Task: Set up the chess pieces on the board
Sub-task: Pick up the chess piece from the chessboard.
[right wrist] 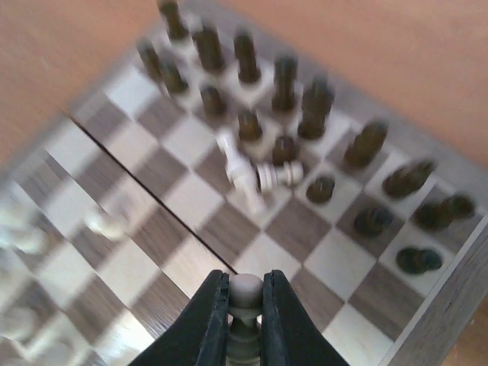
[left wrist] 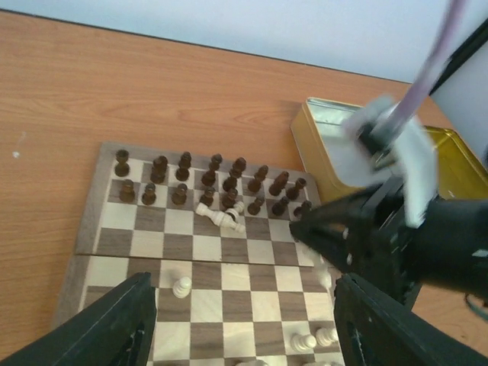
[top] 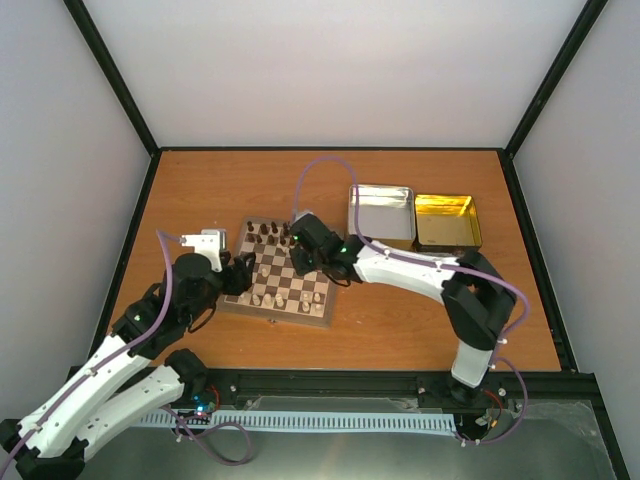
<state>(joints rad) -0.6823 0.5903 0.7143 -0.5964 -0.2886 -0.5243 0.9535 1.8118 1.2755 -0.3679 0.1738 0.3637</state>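
Note:
The checkered board (top: 297,318) lies left of the table's middle. Dark brown pieces (left wrist: 183,166) stand in its two far rows. Two cream pieces (left wrist: 221,216) lie toppled just in front of them, and they also show in the right wrist view (right wrist: 258,177). A cream pawn (left wrist: 181,287) and a few other cream pieces (left wrist: 314,339) stand on the near half. My right gripper (right wrist: 245,293) is shut on a pale cream pawn (right wrist: 245,288), held above the board (right wrist: 335,263). My left gripper (left wrist: 244,335) is open and empty over the board's near left part (left wrist: 244,301).
A silver tin (top: 380,213) and a gold tin (top: 447,220) stand side by side right of the board. My right arm (left wrist: 396,236) reaches over the board's right side, close to my left gripper. Bare wood tabletop surrounds the board.

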